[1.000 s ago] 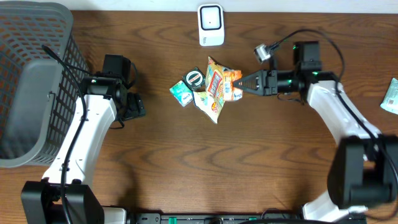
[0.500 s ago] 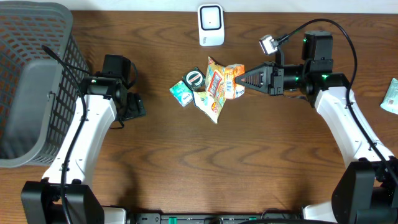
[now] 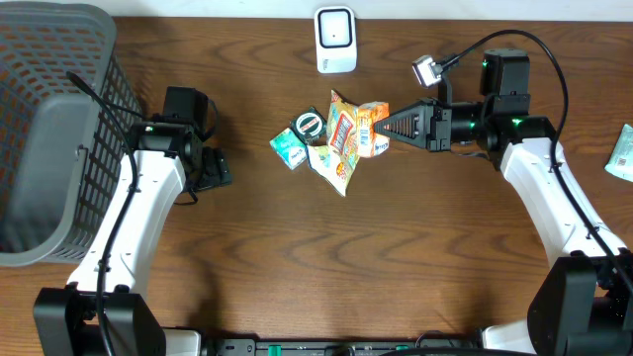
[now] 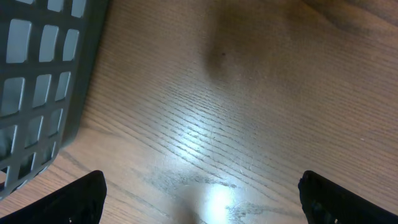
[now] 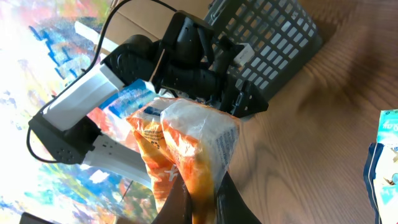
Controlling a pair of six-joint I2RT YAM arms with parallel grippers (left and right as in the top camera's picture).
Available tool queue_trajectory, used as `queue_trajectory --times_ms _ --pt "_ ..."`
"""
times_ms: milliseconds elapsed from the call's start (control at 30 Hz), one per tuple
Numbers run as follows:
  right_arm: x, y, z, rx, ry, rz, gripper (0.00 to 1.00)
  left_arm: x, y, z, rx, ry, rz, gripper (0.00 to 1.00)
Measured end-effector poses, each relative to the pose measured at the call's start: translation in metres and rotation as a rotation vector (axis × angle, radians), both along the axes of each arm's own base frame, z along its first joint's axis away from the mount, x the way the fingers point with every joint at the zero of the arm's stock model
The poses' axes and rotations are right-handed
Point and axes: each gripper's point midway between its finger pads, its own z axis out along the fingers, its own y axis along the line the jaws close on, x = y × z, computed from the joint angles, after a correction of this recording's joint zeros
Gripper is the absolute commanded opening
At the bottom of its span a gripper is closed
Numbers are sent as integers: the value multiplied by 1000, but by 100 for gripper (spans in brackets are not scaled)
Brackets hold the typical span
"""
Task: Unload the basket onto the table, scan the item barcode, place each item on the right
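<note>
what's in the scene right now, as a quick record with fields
right hand: shut on the orange snack bag, pinching its edge
left hand: open, holding nothing, over bare table
scanner: white, at the far edge, beyond the pile
pile: yellow bag and small green packets, mid table, beside the held bag
basket: grey, on the left arm's side
scan: not yet done; the bag is not at the scanner

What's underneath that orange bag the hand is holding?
Part of a yellow snack packet shows beneath the orange bag in the right hand; whatever lies directly below is covered.
</note>
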Motion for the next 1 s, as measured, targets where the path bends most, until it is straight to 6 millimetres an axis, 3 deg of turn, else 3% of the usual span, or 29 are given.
queue_trajectory --times_ms 733,867,1000 --pt "1 1 -2 -9 11 -6 2 0 0 0 0 0 0 98" --pt "4 8 -23 -108 98 -68 1 0 0 0 0 1 0 98" --pt "7 19 -76 -379 207 -195 1 0 0 0 0 0 0 98"
